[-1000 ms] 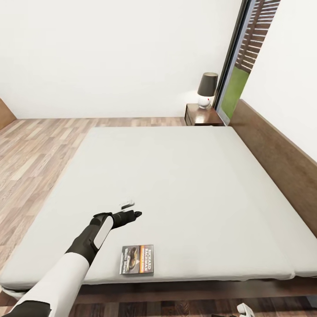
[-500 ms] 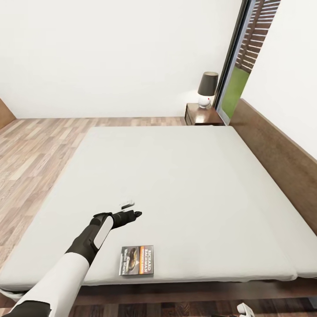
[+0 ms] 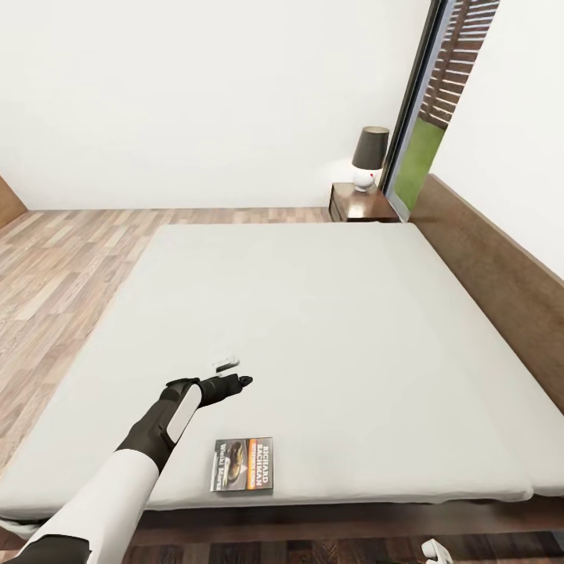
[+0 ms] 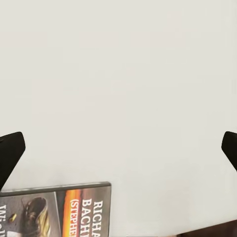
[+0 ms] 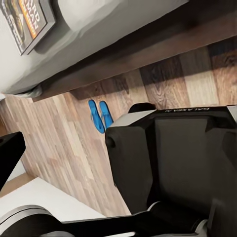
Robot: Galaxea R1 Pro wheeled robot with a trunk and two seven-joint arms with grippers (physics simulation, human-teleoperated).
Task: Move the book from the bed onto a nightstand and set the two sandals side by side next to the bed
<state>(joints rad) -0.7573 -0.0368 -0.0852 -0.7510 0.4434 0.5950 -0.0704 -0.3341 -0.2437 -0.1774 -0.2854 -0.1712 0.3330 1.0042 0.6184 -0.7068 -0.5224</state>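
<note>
Bedroom: white walls, plank floor [image 3: 70, 258], a tall dark-framed window [image 3: 427, 110] at the far right corner. Bed [image 3: 313, 329]: large, pale mattress cover, dark wooden frame, brown headboard [image 3: 501, 274] running along its right side in the head view. Nightstand [image 3: 362, 205]: dark reddish wood, in the far corner just beside the head of the bed, near the window; it carries a lamp [image 3: 367, 159] with a dark shade and a white round base. Book [image 3: 244, 464]: lies flat on the mattress close to the near edge, cover up, orange band and white lettering legible; also seen at the edge of the left wrist view [image 4: 54, 210] and in a corner of the right wrist view [image 5: 27, 19]. Left gripper [image 3: 232, 373]: held over the mattress, just beyond the book and apart from it; fingers spread wide, dark tips at opposite edges of the wrist view, nothing between them. Right gripper: one dark fingertip [image 5: 7, 158] shows in its wrist view; whether the fingers are apart or together cannot be told. Sandals [image 5: 99, 115]: blue pair, side by side on the floor beside the bed frame, seen past the robot's dark base [image 5: 173, 163].
</note>
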